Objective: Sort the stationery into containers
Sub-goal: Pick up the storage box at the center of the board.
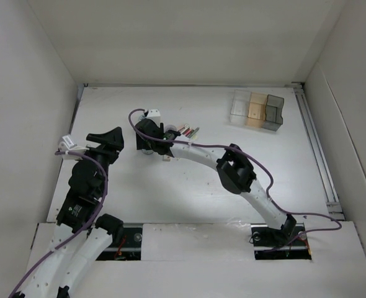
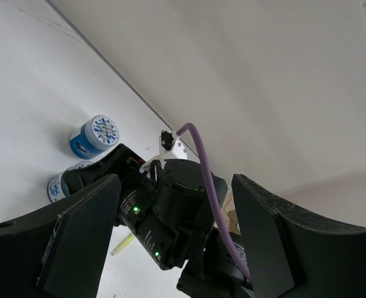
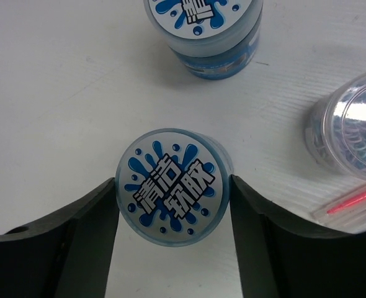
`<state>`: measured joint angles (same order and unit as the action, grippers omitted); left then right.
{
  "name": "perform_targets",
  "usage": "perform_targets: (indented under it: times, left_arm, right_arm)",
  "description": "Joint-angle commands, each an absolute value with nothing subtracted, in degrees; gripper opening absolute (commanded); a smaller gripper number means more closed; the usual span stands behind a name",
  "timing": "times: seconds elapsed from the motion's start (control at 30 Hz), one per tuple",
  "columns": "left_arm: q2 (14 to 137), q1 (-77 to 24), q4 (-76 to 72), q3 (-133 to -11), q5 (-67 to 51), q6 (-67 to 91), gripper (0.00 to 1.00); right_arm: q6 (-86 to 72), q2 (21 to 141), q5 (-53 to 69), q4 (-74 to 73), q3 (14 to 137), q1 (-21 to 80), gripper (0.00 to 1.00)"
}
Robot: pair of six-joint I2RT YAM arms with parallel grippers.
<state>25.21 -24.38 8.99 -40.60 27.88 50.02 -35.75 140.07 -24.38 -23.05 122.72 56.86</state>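
Stationery remains unsorted: my right claw [image 3: 170, 205] pinches a round blue-and-white putty pot [image 3: 172, 186]; three-compartment organiser tray [image 1: 257, 110], at 2 o'clock, appears empty.

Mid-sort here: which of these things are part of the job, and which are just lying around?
Job: blue tub between the right pincer fingers; second tub; clear pot; red pen; organiser tray.

Not job: purple cable; left pincer, idle.

I see two blue-and-white tubs [image 3: 174, 186] upright left of mid-table, clear round pot [image 3: 350, 124] and pens [image 1: 189, 131] beside them; three-compartment tray [image 1: 257, 110] sits far right.
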Motion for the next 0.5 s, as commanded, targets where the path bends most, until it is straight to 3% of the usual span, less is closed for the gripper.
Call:
perform_targets:
  times: [0.0, 0.1, 0.47]
  left_arm:
    - [24.5, -24.2, 6.8, -40.2, 27.9, 49.3, 0.70]
    - [24.0, -24.2, 6.8, -40.2, 27.9, 49.3, 0.70]
    - [24.5, -24.2, 3.2, -37.1, 23.8, 48.8, 0.69]
  right_arm:
    - [-35.2, 140.4, -25.3, -20.2, 124.7, 57.6, 0.61]
    - [-35.2, 136.3, -25.3, -16.2, 120.4, 58.1, 0.49]
    - [-36.5, 116.8, -28.9, -12.0, 108.6, 56.2, 0.45]
